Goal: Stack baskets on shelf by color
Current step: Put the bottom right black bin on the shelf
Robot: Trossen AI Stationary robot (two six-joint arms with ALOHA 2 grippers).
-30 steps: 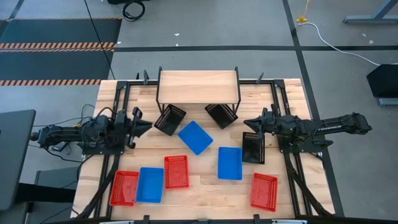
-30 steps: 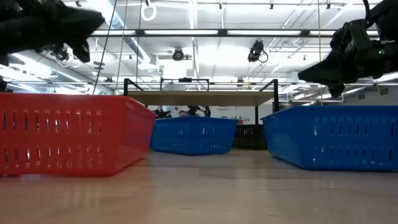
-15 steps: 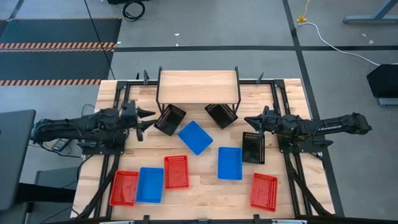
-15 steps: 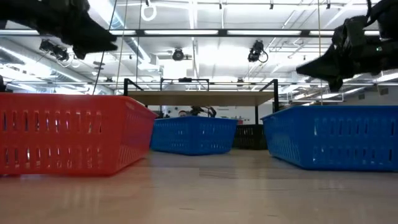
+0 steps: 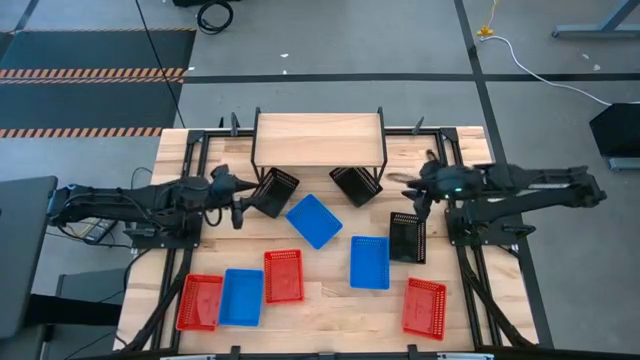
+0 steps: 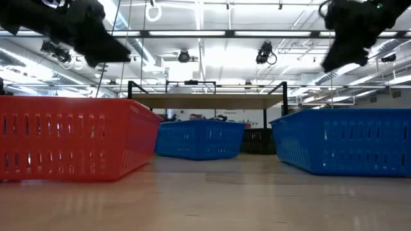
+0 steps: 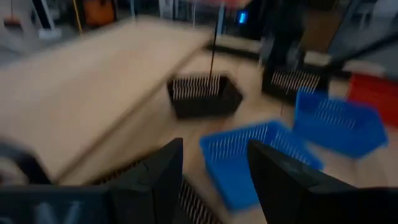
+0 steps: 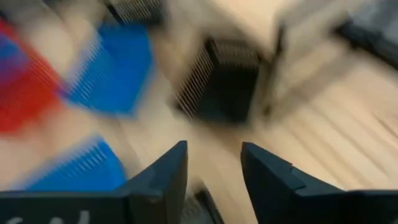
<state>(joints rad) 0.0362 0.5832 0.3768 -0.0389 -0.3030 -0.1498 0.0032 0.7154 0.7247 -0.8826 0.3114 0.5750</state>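
Black perforated plastic basket [image 5: 272,191] lies tilted just ahead of the left gripper [image 5: 238,199], beside the plank-topped metal-legged shelf [image 5: 318,139]; another black basket [image 5: 406,236] sits just below the right gripper [image 5: 413,182]. Both claws are spread and empty. Such baskets likely handle light, fairly stiff and slick; pinching a thin rim wall seems best.

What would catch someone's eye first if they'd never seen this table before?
Nine bright baskets scattered over the tabletop: three red baskets and three blue baskets lie toward the front, three black baskets nearer the shelf. That small wooden shelf stands bare at the back edge. From either side a dark arm reaches in, the left claw open beside a black basket, the right claw open above another.
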